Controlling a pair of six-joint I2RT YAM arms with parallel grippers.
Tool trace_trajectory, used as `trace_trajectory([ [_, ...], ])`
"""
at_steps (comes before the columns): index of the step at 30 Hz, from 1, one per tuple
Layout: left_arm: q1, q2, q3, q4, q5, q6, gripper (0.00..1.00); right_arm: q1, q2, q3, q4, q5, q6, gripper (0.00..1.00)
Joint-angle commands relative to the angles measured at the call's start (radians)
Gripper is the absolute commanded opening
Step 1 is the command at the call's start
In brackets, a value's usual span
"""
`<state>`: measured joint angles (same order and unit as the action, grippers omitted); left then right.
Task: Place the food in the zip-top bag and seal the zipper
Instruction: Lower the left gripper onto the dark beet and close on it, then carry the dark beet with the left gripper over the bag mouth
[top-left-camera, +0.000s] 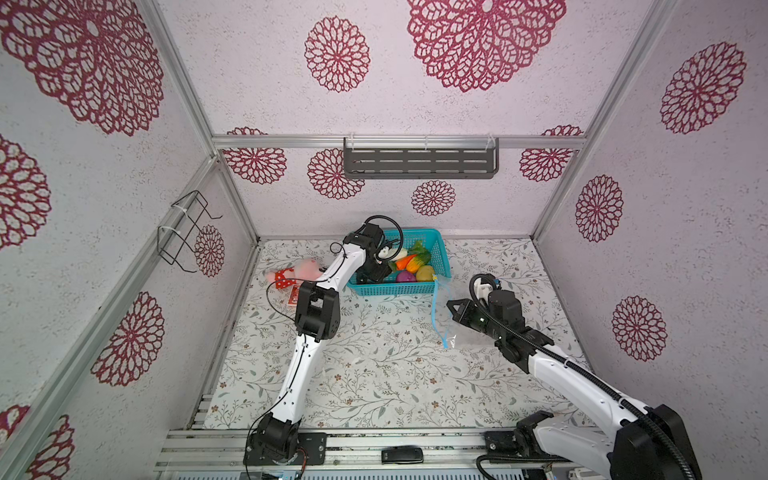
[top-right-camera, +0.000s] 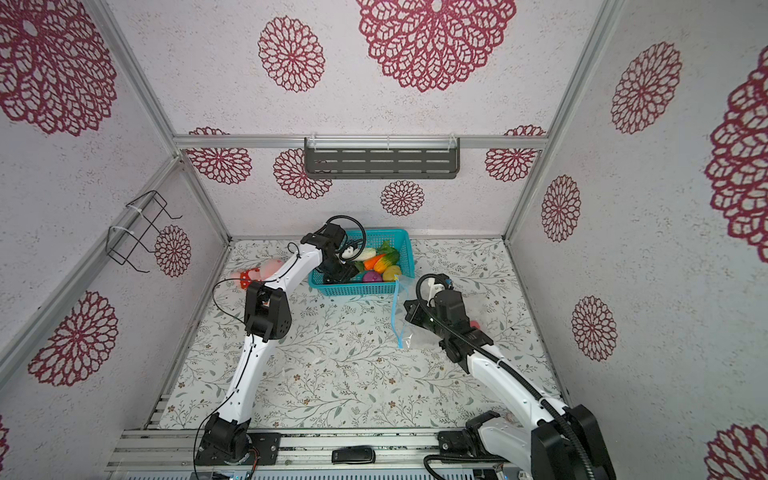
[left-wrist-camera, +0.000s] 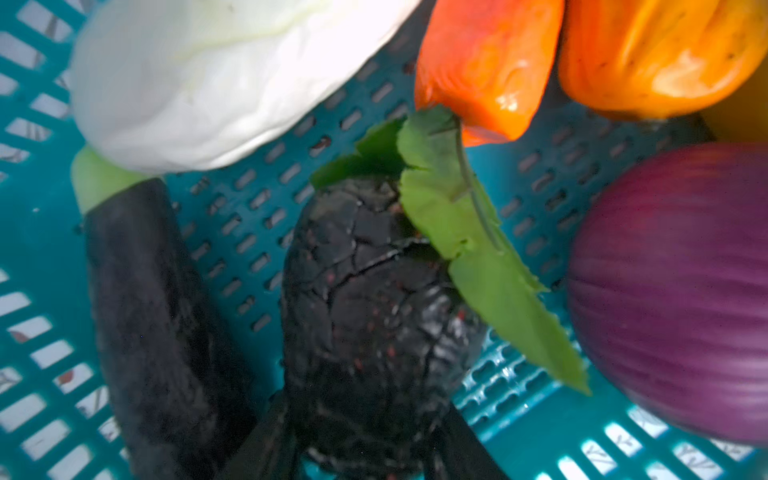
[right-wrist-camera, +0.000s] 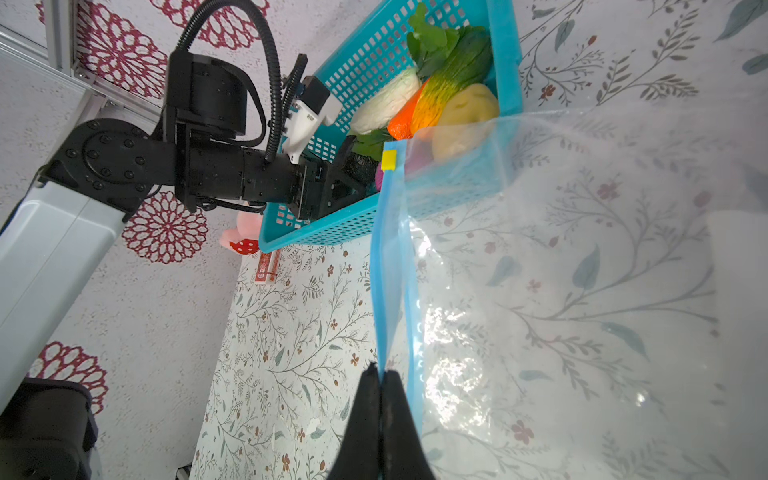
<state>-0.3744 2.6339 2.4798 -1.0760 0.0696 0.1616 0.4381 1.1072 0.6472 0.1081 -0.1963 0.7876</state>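
The teal basket (top-left-camera: 441, 249) (left-wrist-camera: 249, 208) holds the food: a white vegetable (left-wrist-camera: 208, 83), a carrot (left-wrist-camera: 478, 70), a purple onion (left-wrist-camera: 673, 291), a smooth eggplant (left-wrist-camera: 145, 291) and a yellow potato (right-wrist-camera: 465, 116). My left gripper (left-wrist-camera: 365, 409) (top-left-camera: 376, 272) reaches into the basket, its jaws closing on both sides of a dark cracked vegetable (left-wrist-camera: 365, 291) with green leaves (left-wrist-camera: 469, 232). Beside the basket, my right gripper (right-wrist-camera: 380, 374) (top-left-camera: 451, 305) is shut on the blue zipper (right-wrist-camera: 390, 270) (top-left-camera: 436, 309), holding up one edge of the clear zip-top bag (right-wrist-camera: 582, 332). Its yellow slider (right-wrist-camera: 389, 160) sits at the far end.
A pink plush toy (top-left-camera: 295, 270) and a small red box (top-left-camera: 294, 296) lie left of the basket, behind the left arm. A grey shelf (top-left-camera: 419, 160) hangs on the back wall and a wire rack (top-left-camera: 187, 232) on the left wall.
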Motion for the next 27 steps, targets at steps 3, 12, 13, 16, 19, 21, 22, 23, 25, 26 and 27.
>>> trace_trajectory([
  [3, 0.006, -0.066, 0.006, 0.021, -0.017, -0.010, 0.41, -0.005, 0.002, 0.041, 0.029, -0.008, 0.001, 0.00],
  [12, 0.005, -0.158, -0.032, 0.044, -0.006, -0.024, 0.32, -0.004, -0.010, 0.038, 0.022, -0.005, -0.002, 0.00],
  [13, 0.005, -0.163, -0.031, 0.045, -0.005, -0.026, 0.32, -0.004, -0.012, 0.039, 0.021, -0.005, -0.002, 0.00],
  [16, 0.004, -0.181, -0.030, 0.040, -0.001, -0.033, 0.32, -0.004, -0.018, 0.038, 0.019, 0.000, -0.003, 0.00],
  [19, 0.004, -0.201, -0.030, 0.030, 0.006, -0.047, 0.32, -0.005, -0.021, 0.041, 0.019, 0.001, -0.003, 0.00],
  [21, 0.000, -0.220, -0.030, 0.020, 0.022, -0.062, 0.32, -0.005, -0.019, 0.044, 0.021, 0.003, -0.001, 0.00],
  [22, 0.000, -0.230, -0.031, 0.017, 0.028, -0.068, 0.31, -0.005, -0.019, 0.043, 0.022, 0.003, -0.003, 0.00],
  [23, -0.001, -0.242, -0.038, 0.017, 0.038, -0.078, 0.31, -0.005, -0.019, 0.043, 0.023, 0.002, -0.003, 0.00],
  [25, -0.007, -0.262, -0.057, 0.019, 0.051, -0.090, 0.31, -0.005, -0.016, 0.044, 0.028, 0.000, -0.001, 0.00],
  [26, -0.012, -0.276, -0.070, 0.019, 0.052, -0.094, 0.31, -0.005, -0.015, 0.044, 0.030, -0.001, -0.003, 0.00],
  [27, -0.018, -0.286, -0.082, 0.019, 0.053, -0.097, 0.31, -0.005, -0.014, 0.044, 0.033, -0.003, -0.002, 0.00],
])
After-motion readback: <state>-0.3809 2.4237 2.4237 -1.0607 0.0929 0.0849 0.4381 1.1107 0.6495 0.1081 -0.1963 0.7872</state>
